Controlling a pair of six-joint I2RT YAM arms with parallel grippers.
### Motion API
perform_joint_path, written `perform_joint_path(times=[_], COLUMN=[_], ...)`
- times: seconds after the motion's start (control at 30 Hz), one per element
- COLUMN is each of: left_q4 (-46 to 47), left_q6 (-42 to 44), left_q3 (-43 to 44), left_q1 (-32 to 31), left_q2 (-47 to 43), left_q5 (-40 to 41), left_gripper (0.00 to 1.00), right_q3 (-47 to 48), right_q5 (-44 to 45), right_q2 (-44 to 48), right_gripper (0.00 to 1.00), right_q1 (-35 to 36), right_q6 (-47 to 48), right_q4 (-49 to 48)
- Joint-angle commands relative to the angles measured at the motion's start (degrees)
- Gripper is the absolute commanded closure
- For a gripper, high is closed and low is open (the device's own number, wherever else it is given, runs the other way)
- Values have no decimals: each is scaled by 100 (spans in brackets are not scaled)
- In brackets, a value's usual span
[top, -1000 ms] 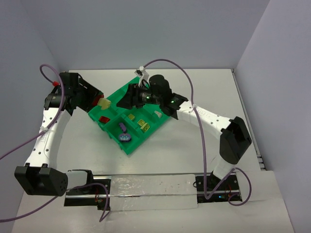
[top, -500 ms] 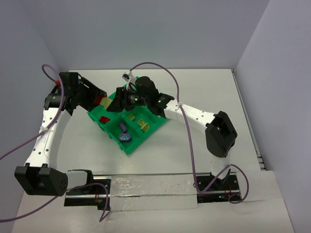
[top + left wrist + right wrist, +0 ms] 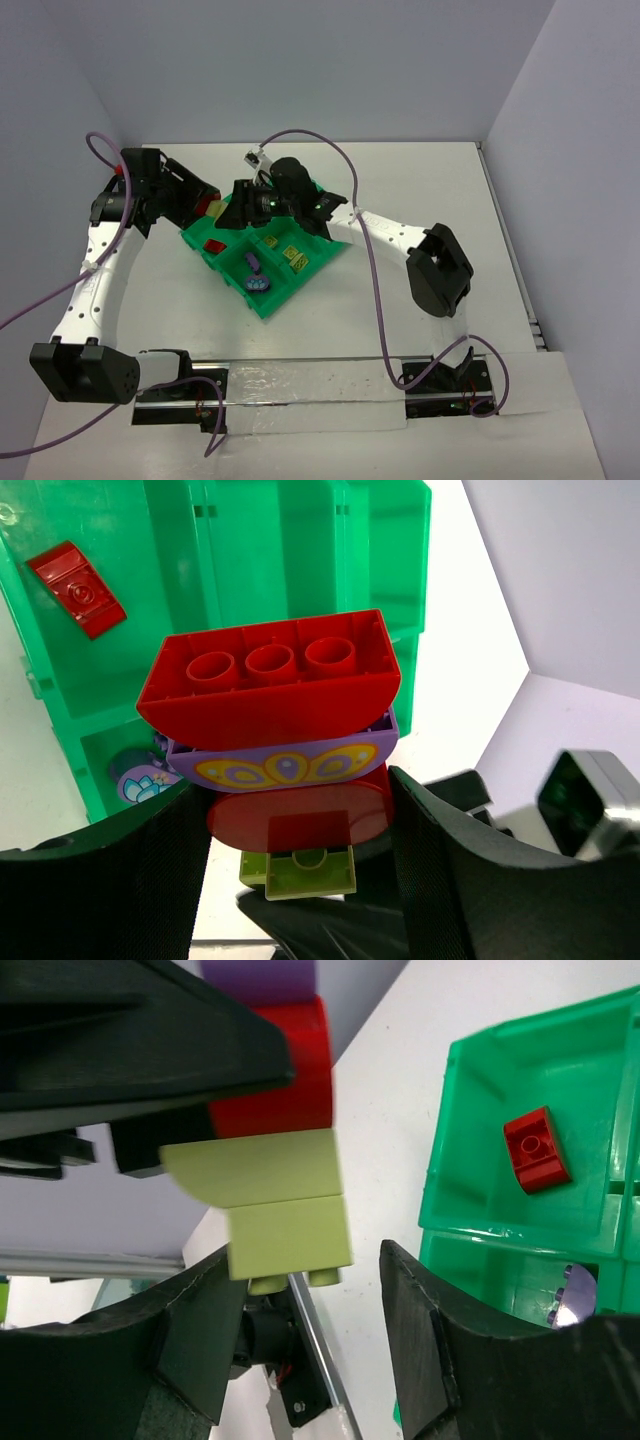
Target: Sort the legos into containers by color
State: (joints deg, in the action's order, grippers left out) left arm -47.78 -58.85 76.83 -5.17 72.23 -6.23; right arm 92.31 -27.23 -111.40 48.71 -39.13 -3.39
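My left gripper (image 3: 300,830) is shut on a stack of legos: a red brick (image 3: 265,680), a purple piece (image 3: 285,765), a round red piece (image 3: 300,815) and a yellow-green brick (image 3: 298,870). It holds the stack (image 3: 210,207) in the air at the far-left corner of the green tray (image 3: 285,292). My right gripper (image 3: 310,1330) is open, and its jaws straddle the stud end of the yellow-green brick (image 3: 285,1210) with a gap on the right side. In the top view the right gripper (image 3: 230,208) faces the left gripper (image 3: 192,203).
In the tray's bins lie a red brick (image 3: 214,246), purple pieces (image 3: 253,262), a round purple piece (image 3: 258,285) and yellow bricks (image 3: 293,256). The red brick also shows in the right wrist view (image 3: 535,1148). The right arm reaches across the tray's far side.
My right arm has swung left over the far side of the tray until its open jaws reach the stack. The left gripper has kept the stack nearly still.
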Motion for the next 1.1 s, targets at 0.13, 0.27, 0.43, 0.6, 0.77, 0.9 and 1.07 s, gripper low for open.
perform_joint_path(times=[0.13, 0.27, 0.43, 0.6, 0.77, 0.9, 1.07], left_q4=[175, 187, 207, 202, 152, 146, 116], left_q6=[40, 49, 67, 110, 119, 102, 120], left_q3=[282, 221, 166, 201, 204, 189, 234], left_q1=[-10, -10, -10, -10, -10, -2, 17], left_q2=[-130, -153, -165, -143, -151, -168, -138], left_q5=[-152, -177, -206, -242, -218, -184, -140], left_gripper=[100, 100, 100, 100, 100, 100, 100], right_q3=[369, 282, 288, 140, 40, -70, -378], right_q5=[-107, -113, -95, -139, -263, -310, -404], right_q2=[-93, -39, -18, 57, 51, 87, 220], right_gripper=[49, 54, 49, 46, 60, 86, 100], right_q1=[7, 4, -23, -112, -142, -140, -160], right_q6=[-5, -80, -63, -285, -423, -511, -594], right_q4=[-333, -496, -473, -776, -1070, -1220, -1404])
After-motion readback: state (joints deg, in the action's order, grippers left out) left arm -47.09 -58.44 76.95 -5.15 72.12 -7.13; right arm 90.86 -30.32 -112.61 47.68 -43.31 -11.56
